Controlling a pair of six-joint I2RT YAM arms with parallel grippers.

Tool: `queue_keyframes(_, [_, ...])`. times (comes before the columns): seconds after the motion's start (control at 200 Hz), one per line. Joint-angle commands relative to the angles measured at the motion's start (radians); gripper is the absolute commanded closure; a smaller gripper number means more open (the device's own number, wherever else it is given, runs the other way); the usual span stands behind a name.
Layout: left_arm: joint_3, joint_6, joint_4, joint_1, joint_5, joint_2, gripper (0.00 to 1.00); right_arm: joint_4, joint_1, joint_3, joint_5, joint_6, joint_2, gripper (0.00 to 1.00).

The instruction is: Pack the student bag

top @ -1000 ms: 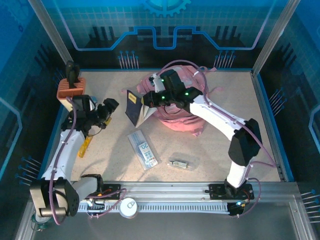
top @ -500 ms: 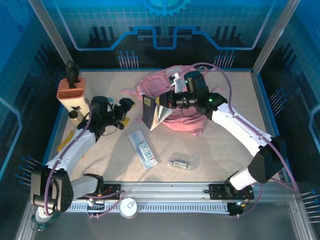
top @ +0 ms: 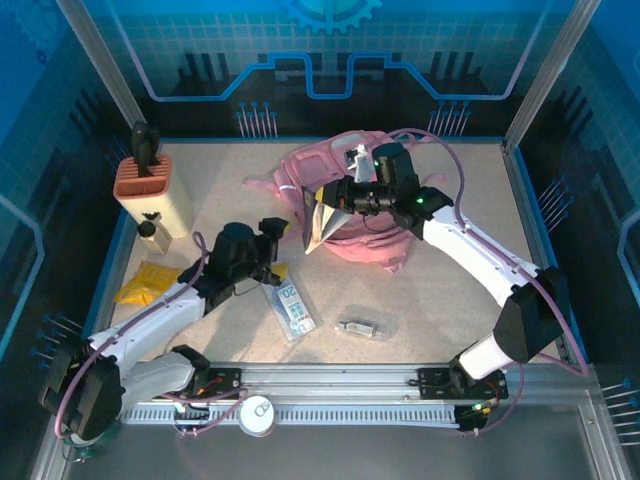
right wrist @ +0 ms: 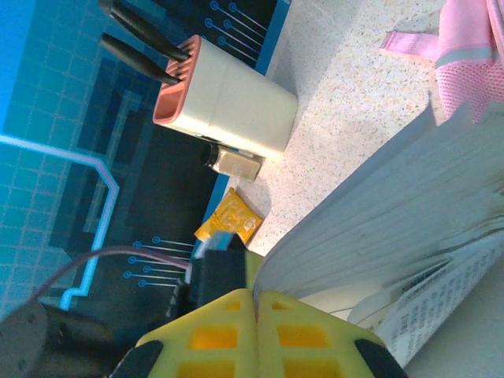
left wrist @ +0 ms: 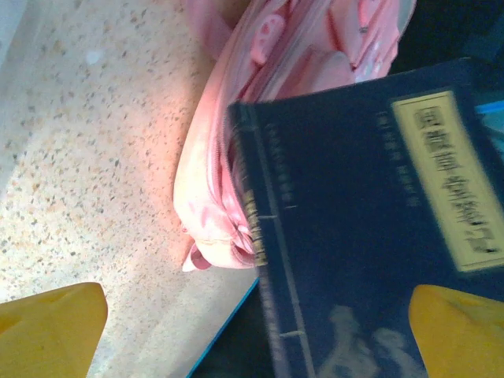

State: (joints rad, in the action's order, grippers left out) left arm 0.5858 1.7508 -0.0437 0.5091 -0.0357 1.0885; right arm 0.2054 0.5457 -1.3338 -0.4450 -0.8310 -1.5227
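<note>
Your left claw [top: 276, 247] has swung in across the desk [top: 440, 310] and now gapes wide near the book [top: 318, 215]. Your right claw [top: 338, 200] stays clamped on that book, beside the bag [top: 355, 245] lying far-centre. It looks ready for guiding in.

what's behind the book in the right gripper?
The pink backpack lies on the table right behind the book. The book covers part of it, so whether the bag's opening is unzipped can't be told.
</note>
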Motion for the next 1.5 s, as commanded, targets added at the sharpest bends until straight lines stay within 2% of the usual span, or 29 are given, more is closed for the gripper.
queue_keyframes(0.0, [0.006, 0.167, -0.092, 0.045, 0.141, 0.041, 0.01, -0.082, 0.001, 0.016, 0.004, -0.031, 0.01, 1.0])
queue_keyframes(0.165, [0.017, 0.228, -0.192, 0.077, 0.222, 0.095, 0.03, -0.127, 0.016, 0.062, -0.004, -0.082, 0.036, 1.0])
queue_keyframes(0.32, [0.02, 0.226, -0.247, 0.077, 0.319, 0.105, 0.19, -0.166, 0.023, 0.116, -0.003, -0.133, 0.075, 1.0])
queue_keyframes(0.8, [0.061, 0.134, -0.299, 0.074, 0.361, 0.09, 0.77, -0.147, 0.024, 0.167, 0.032, -0.14, 0.122, 1.0])
queue_keyframes(0.901, [0.075, 0.115, -0.299, 0.072, 0.365, 0.081, 0.85, -0.136, 0.022, 0.174, 0.039, -0.137, 0.127, 1.0])
queue_keyframes(1.006, [0.096, 0.035, -0.3, 0.062, 0.36, 0.076, 0.91, -0.106, 0.017, 0.178, 0.049, -0.12, 0.138, 1.0])
queue_keyframes(1.086, [0.134, -0.028, -0.291, 0.05, 0.338, 0.076, 0.95, -0.066, 0.011, 0.182, 0.053, -0.101, 0.153, 0.84])
queue_keyframes(1.191, [0.213, -0.142, -0.263, 0.028, 0.268, 0.088, 1.0, -0.006, -0.009, 0.199, 0.068, -0.087, 0.201, 0.57])
queue_keyframes(1.311, [0.327, -0.27, -0.23, 0.006, 0.163, 0.124, 1.0, 0.057, -0.066, 0.215, 0.047, -0.074, 0.266, 0.31])
queue_keyframes(1.391, [0.395, -0.341, -0.227, 0.004, 0.098, 0.15, 1.0, 0.1, -0.119, 0.202, -0.002, -0.063, 0.284, 0.18])
queue_keyframes(1.496, [0.476, -0.406, -0.233, 0.002, 0.015, 0.191, 1.0, 0.087, -0.191, 0.19, -0.128, -0.088, 0.289, 0.04])
